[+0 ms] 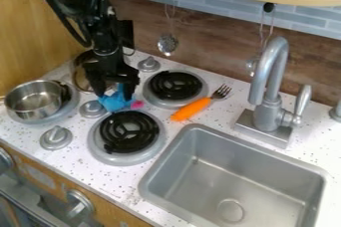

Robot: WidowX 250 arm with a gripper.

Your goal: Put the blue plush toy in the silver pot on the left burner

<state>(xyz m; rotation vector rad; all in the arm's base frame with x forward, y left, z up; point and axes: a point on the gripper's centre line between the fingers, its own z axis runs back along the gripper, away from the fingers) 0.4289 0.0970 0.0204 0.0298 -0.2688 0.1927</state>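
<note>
A small, bright-blue, soft-looking thing (116,102) lies at the tip of the black two-finger gripper (114,97), towards the left end of the white speckled worktop (100,177) and about midway between its front and back edges. I cannot tell whether the claw is released or clenched on it. A small pink piece (137,104) sits against its right side; whether the two are joined is unclear.

Just in front is a round stove burner with a black coil (130,131); the grey, round-based knob (92,109) is close on the left. With so little room, a careful hold would sit squarely over the blue thing's thickest part, pressing lightly, since it looks as if it could squash or slip. A straight, modest lift would best spare the knob and the raised coil.

Farther out, the back burner's black coil (174,85) lies towards the back edge, with the orange-handled metal fork (193,107) at its right. Swinging low that way could snag the fork. The shiny steel pot (33,100) stands near the left end, and the grey sink (188,132) is set in on the right.
</note>
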